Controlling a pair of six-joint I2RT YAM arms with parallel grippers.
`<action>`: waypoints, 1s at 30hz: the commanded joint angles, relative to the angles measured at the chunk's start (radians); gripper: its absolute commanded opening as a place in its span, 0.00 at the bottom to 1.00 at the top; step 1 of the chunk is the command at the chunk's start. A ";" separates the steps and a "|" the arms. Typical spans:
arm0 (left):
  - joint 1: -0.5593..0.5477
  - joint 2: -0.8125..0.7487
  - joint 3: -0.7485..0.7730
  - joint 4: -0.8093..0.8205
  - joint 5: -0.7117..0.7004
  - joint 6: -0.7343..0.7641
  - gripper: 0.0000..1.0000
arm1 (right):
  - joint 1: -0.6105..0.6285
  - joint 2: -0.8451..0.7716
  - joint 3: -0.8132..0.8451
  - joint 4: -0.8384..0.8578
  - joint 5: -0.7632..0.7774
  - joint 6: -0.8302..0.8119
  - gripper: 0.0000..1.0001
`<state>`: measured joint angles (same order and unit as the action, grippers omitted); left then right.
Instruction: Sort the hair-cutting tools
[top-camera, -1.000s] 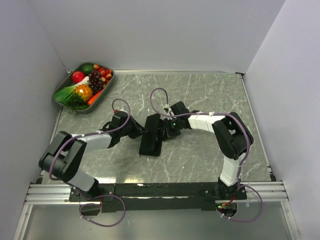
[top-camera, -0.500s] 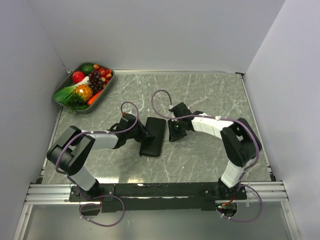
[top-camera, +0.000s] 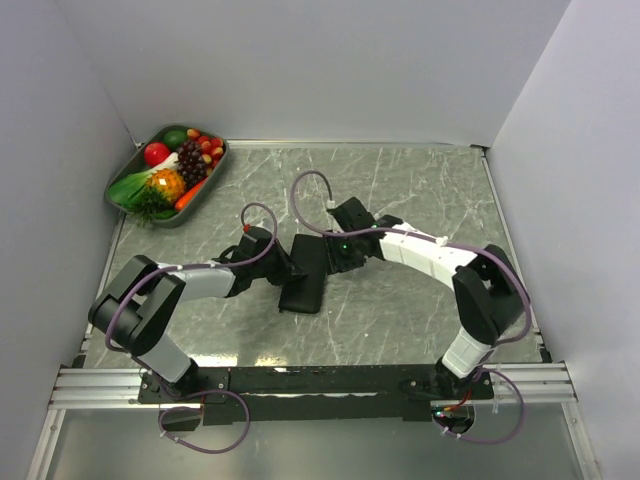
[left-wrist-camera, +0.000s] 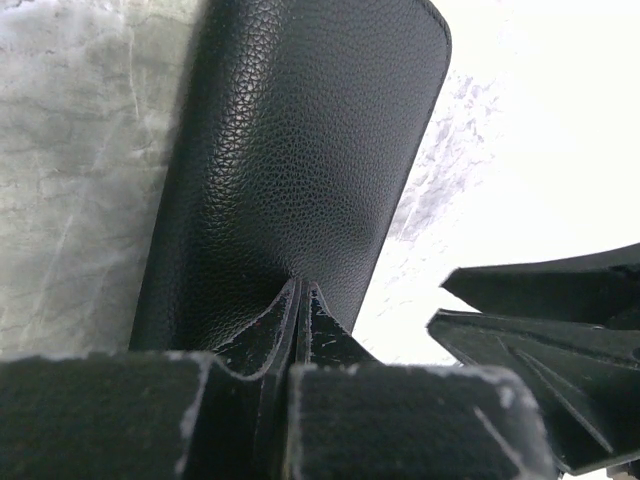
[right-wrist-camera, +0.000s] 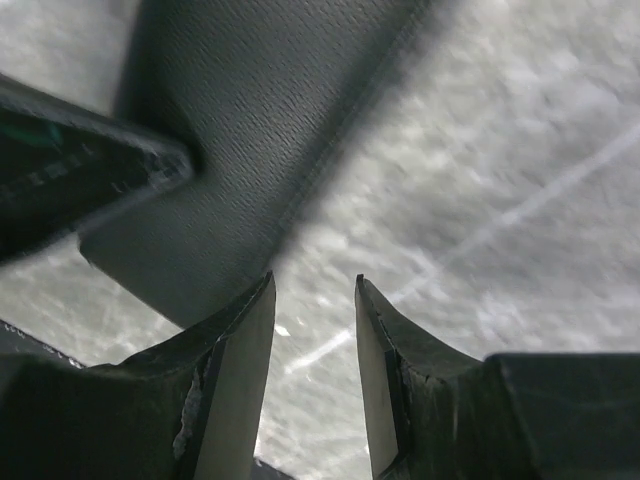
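The hair-cutting tools are not showing in any view, and whether they are lying inside the black pouch (top-camera: 300, 285) cannot be told. The pouch, a round-cornered rectangle of pebbled, leather-like material, is lying flat in the middle of the surface between the two arms. The left claw (left-wrist-camera: 298, 305) is shut, its fingertips resting on the pouch's flat upper face. The right claw (right-wrist-camera: 314, 300) is standing released, its pale-faced fingers apart, poised over the grey marbled surface (top-camera: 430, 190) just beside the pouch's long edge. Well apart, in the far left corner, a grey metal tray (top-camera: 222, 158) is holding a red round fruit (top-camera: 156, 153), dark grapes (top-camera: 190, 160), an orange knobbly fruit (top-camera: 165, 184), leafy greens (top-camera: 130, 188) and a carrot (top-camera: 190, 197)
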<state>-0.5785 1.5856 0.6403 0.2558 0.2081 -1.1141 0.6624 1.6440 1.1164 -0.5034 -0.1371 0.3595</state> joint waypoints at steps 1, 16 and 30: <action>-0.006 -0.010 0.018 -0.076 -0.015 0.048 0.01 | 0.031 0.062 0.082 -0.006 0.031 0.042 0.45; 0.009 -0.024 0.038 -0.121 0.007 0.105 0.01 | 0.048 0.171 0.117 -0.008 0.088 0.131 0.45; 0.109 -0.130 0.039 -0.217 0.074 0.180 0.27 | 0.063 0.241 0.079 -0.004 0.106 0.159 0.45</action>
<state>-0.5129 1.5284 0.6682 0.1043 0.2481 -0.9913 0.7067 1.8393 1.2083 -0.4942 -0.0662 0.5026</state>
